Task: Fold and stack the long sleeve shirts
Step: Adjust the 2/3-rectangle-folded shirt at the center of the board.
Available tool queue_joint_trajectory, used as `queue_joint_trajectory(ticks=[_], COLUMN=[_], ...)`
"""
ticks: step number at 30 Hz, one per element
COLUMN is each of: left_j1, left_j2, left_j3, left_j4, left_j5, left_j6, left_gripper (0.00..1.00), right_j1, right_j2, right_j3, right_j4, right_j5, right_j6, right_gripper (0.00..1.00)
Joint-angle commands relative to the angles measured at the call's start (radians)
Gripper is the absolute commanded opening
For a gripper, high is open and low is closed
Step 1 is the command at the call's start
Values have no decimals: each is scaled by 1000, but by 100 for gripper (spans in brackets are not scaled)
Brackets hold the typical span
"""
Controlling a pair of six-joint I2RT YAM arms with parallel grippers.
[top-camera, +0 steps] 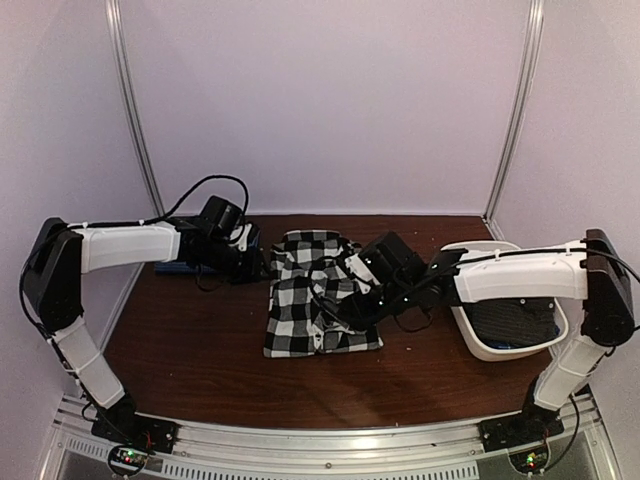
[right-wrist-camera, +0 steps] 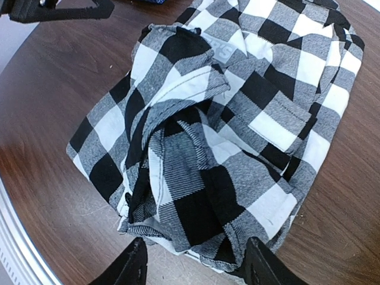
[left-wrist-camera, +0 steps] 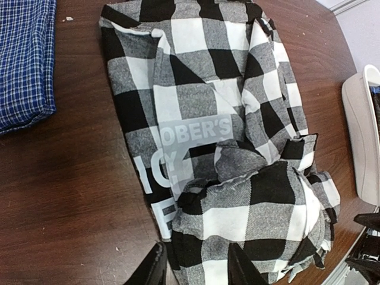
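Observation:
The black-and-white checked shirt (top-camera: 305, 300) lies partly folded and bunched in the middle of the table; it fills the left wrist view (left-wrist-camera: 225, 119) and the right wrist view (right-wrist-camera: 237, 119). My left gripper (top-camera: 245, 255) is open at the shirt's far left corner, its jaws (left-wrist-camera: 199, 270) hovering above the cloth edge. My right gripper (top-camera: 350, 300) is open over the shirt's right side, jaws (right-wrist-camera: 196, 267) spread above the bunched cloth. The dark blue shirt (top-camera: 185, 268) lies folded at the far left, also in the left wrist view (left-wrist-camera: 24, 59). A dark shirt (top-camera: 515, 322) lies in the basket.
The white oval basket (top-camera: 470, 335) stands at the right of the table, its rim also in the left wrist view (left-wrist-camera: 359, 136). White walls close in the back and sides. A metal rail runs along the near edge.

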Motion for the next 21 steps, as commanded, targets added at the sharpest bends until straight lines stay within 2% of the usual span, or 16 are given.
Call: queue_joint_trajectory(ticks=[1,11,19,21], left_j1=[6,14,22,22], left_j2=[-34,-30,-49,-53], left_j3=[-22,-35,-52,-57], left_j4=[46,60,67,69], left_j5=[2,18,29,35], left_j6=[-10,-5,0,2], left_gripper=[36,35,35,35], right_j1=[34,46,-6,-29], right_j2=[41,99,177,199], right_j3=[45,62,179,226], right_j4=[-57,-52,-99,-105], right_j5=[56,82,144,141], right_j6=[31,90,138,129], right_gripper=[53,37,5,0])
